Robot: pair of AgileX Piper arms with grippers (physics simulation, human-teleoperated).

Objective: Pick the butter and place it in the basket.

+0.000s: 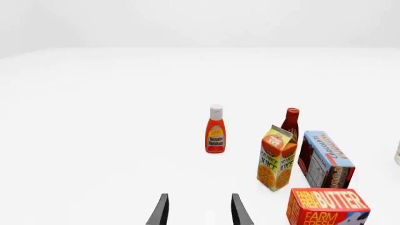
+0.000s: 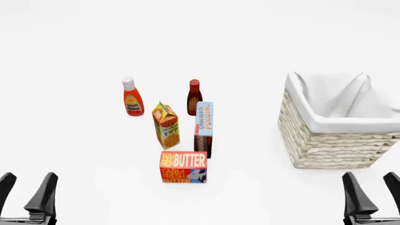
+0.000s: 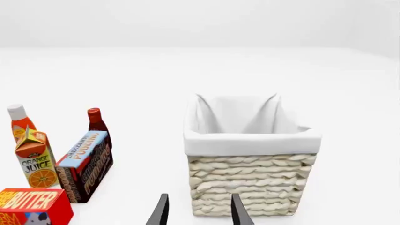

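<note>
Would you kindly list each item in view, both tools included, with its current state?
butter: upright on the table, untouched.
basket: upright, liner in place, nothing visible inside.
orange juice carton: upright, closed.
chocolate pudding box: standing upright.
ketchup bottle: upright, capped.
dark red bottle: upright, capped.
left tool: open, holding nothing.
right tool: open, holding nothing.

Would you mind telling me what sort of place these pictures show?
Probably a simulated tabletop test scene, not a real room: a plain white surface with no walls or furniture, a few groceries such as the butter, and a wicker basket.
</note>
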